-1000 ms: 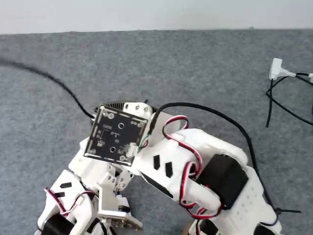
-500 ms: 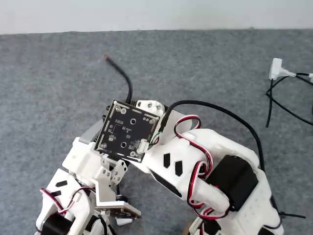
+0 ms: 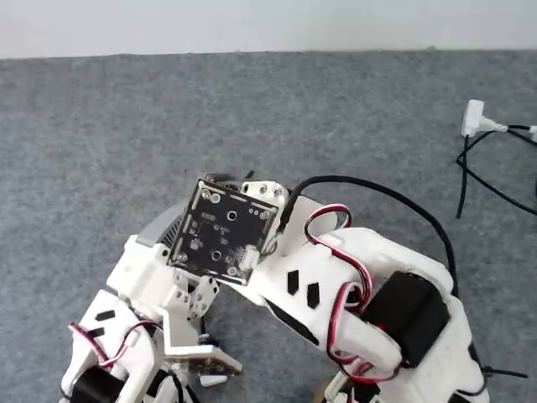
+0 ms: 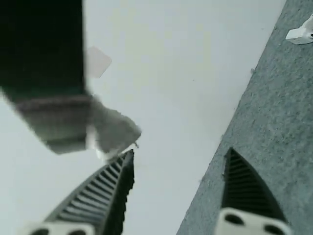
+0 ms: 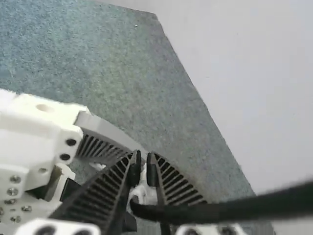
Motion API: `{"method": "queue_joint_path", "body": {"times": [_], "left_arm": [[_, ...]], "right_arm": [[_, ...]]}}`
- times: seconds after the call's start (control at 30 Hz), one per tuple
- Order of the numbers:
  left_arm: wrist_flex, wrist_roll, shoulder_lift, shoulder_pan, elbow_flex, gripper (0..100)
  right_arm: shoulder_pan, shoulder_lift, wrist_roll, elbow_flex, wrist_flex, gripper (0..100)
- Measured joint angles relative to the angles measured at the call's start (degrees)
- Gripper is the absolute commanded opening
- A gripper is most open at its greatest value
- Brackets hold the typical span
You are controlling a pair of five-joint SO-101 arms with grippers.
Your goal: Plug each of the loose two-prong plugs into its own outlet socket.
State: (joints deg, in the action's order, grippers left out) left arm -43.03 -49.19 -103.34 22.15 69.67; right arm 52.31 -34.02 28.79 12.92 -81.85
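Observation:
A white outlet socket with a plug in it lies at the far right of the grey carpet, with black cords trailing from it; the socket also appears far off in the left wrist view. My right gripper is near the carpet's middle, its fingers closed together with a black cable crossing at their base. In the high view its wrist camera board covers the gripper. My left gripper stands open with nothing between its fingers, just beside the right one; one of its grey fingers shows.
A pale bare floor borders the carpet's far edge. Both arms crowd the near middle of the carpet. The left gripper's white body sits close against the right gripper's fingers.
The long black cable that ran off to the left has been drawn in; its free end swung up, then went under the right wrist. The right wrist shifted slightly right.

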Motion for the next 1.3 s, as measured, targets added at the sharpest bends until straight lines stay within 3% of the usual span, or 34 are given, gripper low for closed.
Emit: {"method": "queue_joint_path", "body": {"times": [0.17, 0.47, 0.63, 0.73, 0.87, 1.03, 1.17, 1.3], "left_arm": [[0.1, 0.6, -0.1, -0.4, -0.1, 28], [-1.7, 0.8, -0.1, -7.3, 0.1, 28], [-3.3, 5.2, -0.1, -12.9, 4.7, 28], [-3.3, 10.5, -0.1, -15.4, 7.4, 28], [-3.3, 23.5, -0.1, -18.6, 10.5, 28], [-3.3, 41.3, -0.1, -29.3, 12.2, 28], [-3.3, 45.5, -0.1, -31.2, 16.6, 28], [-1.6, 45.7, -0.1, -32.0, 19.2, 28]], "right_arm": [[-2.6, 0.6, 0.0, -0.1, -0.2, 0.9], [-4.8, 0.8, 0.0, -0.2, -0.2, 0.9], [-5.5, 0.8, 0.0, -0.2, -0.2, 0.9], [-9.7, 0.8, 0.0, -0.2, -0.3, 0.9], [-15.6, 0.7, -1.6, -4.9, -3.9, 0.9], [-18.1, 0.8, -15.0, -22.7, -5.9, 0.9], [-19.8, 0.9, -18.8, -36.0, -1.6, 0.9], [-18.3, 1.0, -14.3, -46.6, -1.1, 0.9]]}}
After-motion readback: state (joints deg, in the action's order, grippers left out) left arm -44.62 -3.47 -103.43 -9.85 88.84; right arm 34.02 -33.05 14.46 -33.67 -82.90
